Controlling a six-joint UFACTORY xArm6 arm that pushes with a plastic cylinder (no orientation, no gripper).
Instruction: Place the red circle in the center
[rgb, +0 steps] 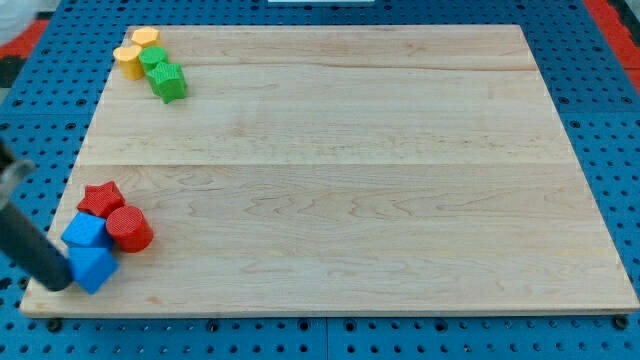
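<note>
Your rod ends in my tip (66, 284), a bare point with nothing to open or close and nothing held. It sits at the board's 8 o'clock corner, touching or just beside the lower blue block (93, 268) on that block's 9 o'clock side.

The red circle (129, 228) stands in the same corner cluster, well apart from the centre of the wooden board (340, 160). It touches the red star (101, 199) at its 10 o'clock and the upper blue block (86, 231) at its 9 o'clock, with the lower blue block close at its 7 o'clock. The task is judged not yet begun.

You cannot push from the present spot without driving both blue blocks along with the circle. Bring the tip round to the circle's 8 o'clock face, between it and the blue blocks if the gap allows, and push toward 2 o'clock. Keep the line through the circle's middle, since a round block is likely to slip off sideways.

The two yellow blocks (137, 50) and two green blocks (163, 74) at the board's 10 o'clock corner lie clear of that path
</note>
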